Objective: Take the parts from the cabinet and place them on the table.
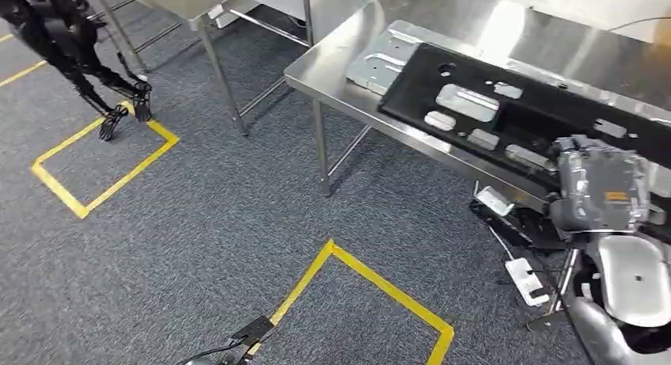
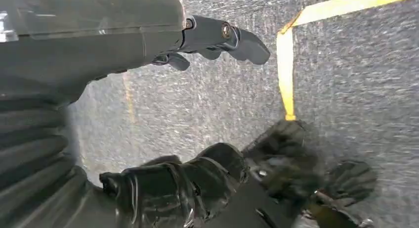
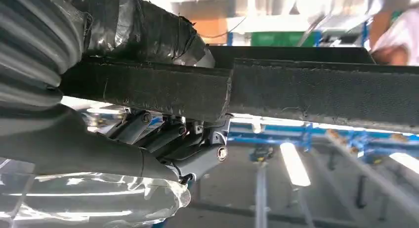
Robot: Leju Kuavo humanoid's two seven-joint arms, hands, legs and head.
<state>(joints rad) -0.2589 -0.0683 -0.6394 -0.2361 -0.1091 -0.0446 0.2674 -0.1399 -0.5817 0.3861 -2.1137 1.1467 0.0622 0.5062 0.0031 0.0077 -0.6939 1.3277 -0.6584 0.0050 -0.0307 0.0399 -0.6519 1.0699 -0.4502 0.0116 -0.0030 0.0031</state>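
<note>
A long black panel with cut-out openings is held up by my right hand in front of the steel table. My right hand is at the panel's near edge, with the silver wrist just behind it. In the right wrist view the hand grips the panel's felt-lined edge, the taped thumb on one face and the dark fingers on the other. My left hand hangs low over the grey carpet and holds nothing, its thumb sticking out.
A silver metal plate lies on the table beside the black panel's far end. Under the table are cables and a white power strip. Yellow tape squares mark the carpet. Another dark robot stands far left beside a second steel table.
</note>
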